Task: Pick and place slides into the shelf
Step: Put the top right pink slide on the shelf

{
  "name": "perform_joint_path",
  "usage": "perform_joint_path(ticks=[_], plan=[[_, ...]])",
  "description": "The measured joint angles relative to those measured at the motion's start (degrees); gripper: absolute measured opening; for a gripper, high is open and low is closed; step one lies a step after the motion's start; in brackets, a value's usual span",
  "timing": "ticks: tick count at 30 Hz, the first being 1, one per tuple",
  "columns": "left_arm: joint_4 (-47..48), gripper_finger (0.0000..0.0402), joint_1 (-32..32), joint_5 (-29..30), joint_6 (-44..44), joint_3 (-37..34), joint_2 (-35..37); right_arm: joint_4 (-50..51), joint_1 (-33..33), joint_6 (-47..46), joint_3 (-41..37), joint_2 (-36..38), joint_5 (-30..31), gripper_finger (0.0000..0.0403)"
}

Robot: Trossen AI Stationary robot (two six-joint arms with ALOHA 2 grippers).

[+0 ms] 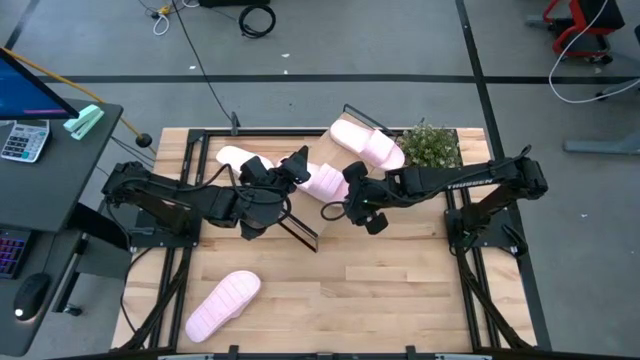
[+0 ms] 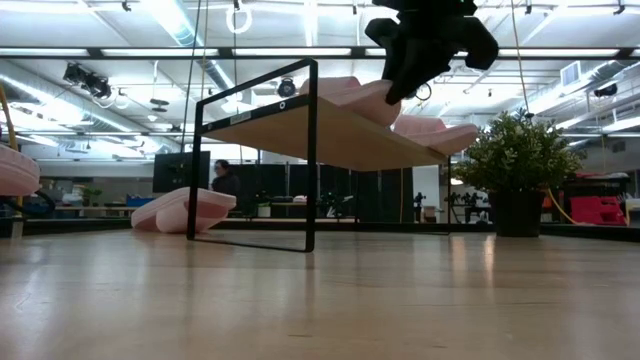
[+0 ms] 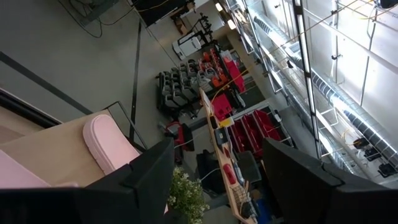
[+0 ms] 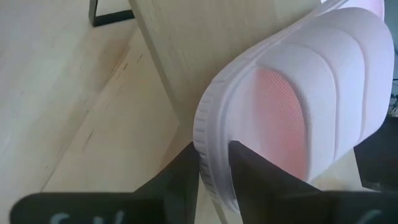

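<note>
While clamped on its rim by the right end effector (image 1: 352,207), one slide (image 1: 322,181) atop the shelf (image 2: 300,125).

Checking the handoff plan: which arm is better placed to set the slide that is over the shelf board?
Right: the right gripper is shut on a slide over the shelf. The left gripper is open, empty.

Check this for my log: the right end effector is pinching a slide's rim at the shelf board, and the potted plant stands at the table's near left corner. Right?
Not quite. The potted plant stands at the far right of the table, as the high view shows. The rest holds: the right end effector pinches a slide's rim at the shelf board.
</note>
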State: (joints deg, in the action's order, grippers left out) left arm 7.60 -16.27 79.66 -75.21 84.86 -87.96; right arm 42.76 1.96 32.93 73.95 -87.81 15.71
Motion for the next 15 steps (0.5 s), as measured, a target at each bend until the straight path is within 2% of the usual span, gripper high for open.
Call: perform_joint_path(ticks=[15], plan=[[0.42,0.0242,0.02,0.00,-0.12,0.00,0.00,2.36,-0.99,-1.93,0.00,0.00,-1.93,0.0091]])
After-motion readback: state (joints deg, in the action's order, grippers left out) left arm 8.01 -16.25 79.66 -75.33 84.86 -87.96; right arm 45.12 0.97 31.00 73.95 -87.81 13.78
